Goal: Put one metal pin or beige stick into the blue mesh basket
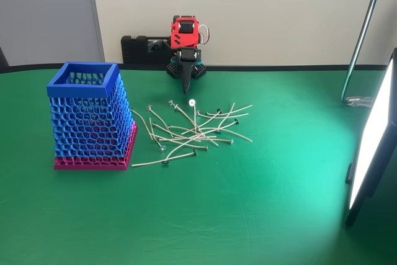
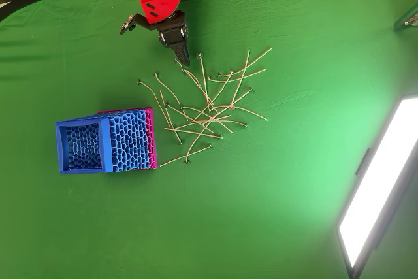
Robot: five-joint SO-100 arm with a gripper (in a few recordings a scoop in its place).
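The gripper (image 1: 185,89) is hanging point-down at the back of the green table (image 1: 279,215), its dark fingers drawn together into a narrow tip, nearly or fully closed as far as I can make out from here, and carrying nothing. In the overhead view the tip (image 2: 184,59) is hovering just beside the bright, silvery heads of the nearest sticks, seemingly not touching them. The beige sticks (image 1: 192,133) are lying flat in a loose, crossing heap in the middle of the table, their long axes fanning in many directions. One stick (image 2: 185,155) is lying apart at the heap's near edge, its plain end pointing toward the basket's base and its head away from it. The blue mesh basket (image 1: 85,116) is standing upright to the left of the heap in the fixed view, close to it, pink base down.
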